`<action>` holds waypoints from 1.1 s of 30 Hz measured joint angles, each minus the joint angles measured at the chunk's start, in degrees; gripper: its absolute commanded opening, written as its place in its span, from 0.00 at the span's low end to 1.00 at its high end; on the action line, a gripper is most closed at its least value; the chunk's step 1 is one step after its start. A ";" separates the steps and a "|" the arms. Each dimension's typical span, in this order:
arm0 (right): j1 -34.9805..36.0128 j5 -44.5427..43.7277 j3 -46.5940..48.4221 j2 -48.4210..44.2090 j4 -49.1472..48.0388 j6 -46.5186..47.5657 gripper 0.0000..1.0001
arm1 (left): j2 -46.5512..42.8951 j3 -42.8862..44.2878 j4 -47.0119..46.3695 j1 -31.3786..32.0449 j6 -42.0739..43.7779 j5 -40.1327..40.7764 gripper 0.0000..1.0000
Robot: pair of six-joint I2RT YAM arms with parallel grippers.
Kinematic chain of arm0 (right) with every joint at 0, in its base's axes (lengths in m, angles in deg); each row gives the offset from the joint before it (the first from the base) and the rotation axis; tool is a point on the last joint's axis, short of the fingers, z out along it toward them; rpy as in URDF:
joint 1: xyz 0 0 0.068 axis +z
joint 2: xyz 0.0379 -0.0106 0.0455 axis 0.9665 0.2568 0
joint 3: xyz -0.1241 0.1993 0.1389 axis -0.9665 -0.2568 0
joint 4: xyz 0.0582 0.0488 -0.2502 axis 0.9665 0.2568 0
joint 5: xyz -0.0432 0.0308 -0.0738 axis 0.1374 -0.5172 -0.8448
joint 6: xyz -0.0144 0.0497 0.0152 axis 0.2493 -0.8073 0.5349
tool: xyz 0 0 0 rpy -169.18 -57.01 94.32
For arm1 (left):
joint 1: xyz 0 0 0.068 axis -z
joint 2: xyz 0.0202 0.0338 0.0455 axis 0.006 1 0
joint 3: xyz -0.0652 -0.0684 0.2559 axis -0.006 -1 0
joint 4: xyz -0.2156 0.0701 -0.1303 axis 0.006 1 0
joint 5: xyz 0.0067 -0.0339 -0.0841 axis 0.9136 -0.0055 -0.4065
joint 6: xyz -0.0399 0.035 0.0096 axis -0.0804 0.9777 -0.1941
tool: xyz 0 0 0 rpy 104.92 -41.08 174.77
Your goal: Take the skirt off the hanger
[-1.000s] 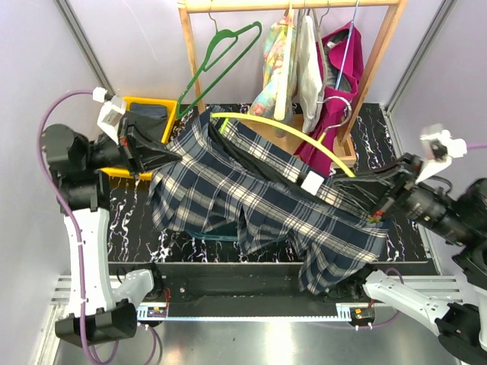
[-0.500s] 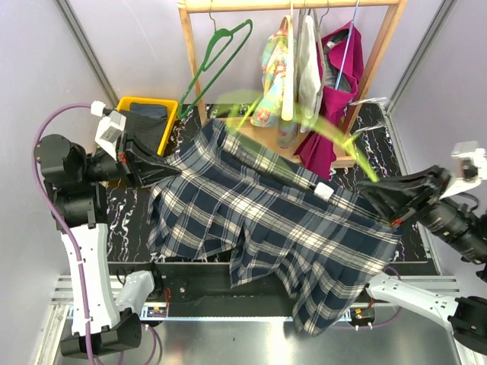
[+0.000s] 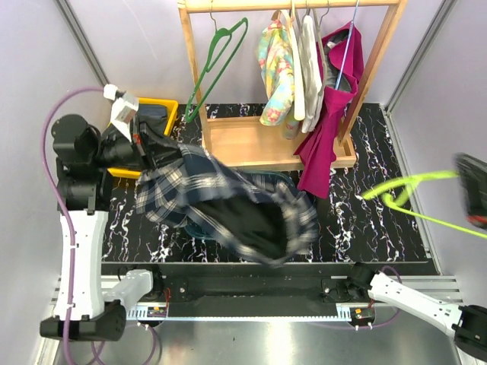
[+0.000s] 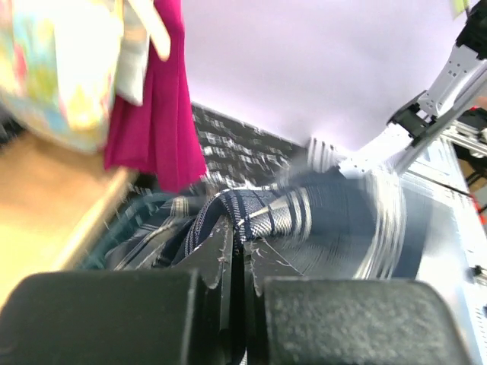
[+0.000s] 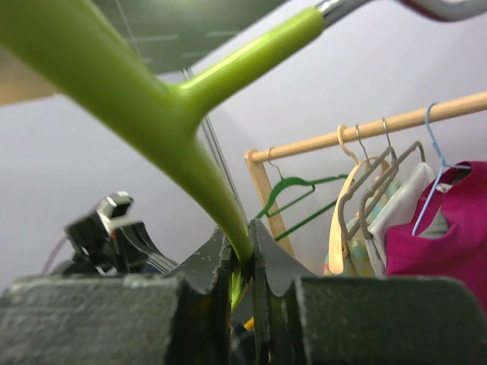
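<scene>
The navy and white plaid skirt point(image 3: 221, 201) hangs in a blurred bunch over the middle of the table, free of the hanger. My left gripper point(image 3: 173, 152) is shut on its waistband at the upper left; the pinched fabric shows in the left wrist view point(image 4: 255, 215). The lime-green hanger point(image 3: 411, 194) is bare and blurred at the far right. My right gripper point(image 5: 242, 258) is shut on the hanger's arm point(image 5: 160, 114); in the top view its body point(image 3: 475, 190) is at the right edge.
A wooden clothes rack point(image 3: 293, 7) stands at the back with a green hanger point(image 3: 221, 53), pale garments point(image 3: 285, 68) and a magenta dress point(image 3: 331, 114). A yellow bin point(image 3: 152, 114) sits behind the left gripper. The table is black marble point(image 3: 350, 228).
The right gripper pulled the green hanger far to the right, out of the skirt. The skirt dropped off it and collapsed toward the left gripper, which still holds the waistband.
</scene>
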 measured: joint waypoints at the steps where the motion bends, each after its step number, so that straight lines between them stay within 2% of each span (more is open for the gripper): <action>1: 0.00 0.00 -0.79 1.31 -1.09 0.35 0.00 | 0.96 2.36 -0.02 1.95 0.07 1.75 0.03; 5: 0.02 -1.38 -2.10 9.70 -3.15 1.44 0.00 | 4.66 11.17 0.00 9.11 0.42 7.58 0.00; 8: 0.04 -5.86 0.72 17.07 0.24 3.15 0.00 | 8.81 19.45 0.31 10.12 0.33 11.08 0.00; 12: 0.13 -20.22 2.14 22.97 8.41 7.06 0.00 | 16.81 35.06 1.14 10.12 0.00 13.90 0.00; 19: 0.13 -45.70 -11.45 16.79 16.76 8.00 0.00 | 24.85 54.40 0.76 10.14 -2.01 17.86 0.00; 21: 0.13 -50.01 -13.20 15.47 17.18 7.63 0.00 | 25.77 57.42 -0.44 10.12 -2.73 18.99 0.00; 23: 0.13 -55.30 -15.06 13.70 17.22 7.26 0.00 | 25.42 57.20 -1.70 10.12 -3.08 19.61 0.00; 25: 0.13 -58.53 -16.09 13.42 16.37 7.96 0.00 | 23.61 53.35 -3.32 10.19 -2.56 20.37 0.00; 27: 0.07 -61.18 -20.22 13.35 7.43 14.67 0.00 | 20.09 45.16 -3.87 10.45 -0.81 21.18 0.00; 29: 0.11 -62.34 -27.78 13.42 -7.82 25.49 0.00 | 16.63 35.43 -4.39 11.28 1.79 22.08 0.00; 33: 0.00 -63.06 -37.44 15.96 -21.29 35.32 0.00 | 13.40 20.17 -2.08 15.06 8.68 25.73 0.00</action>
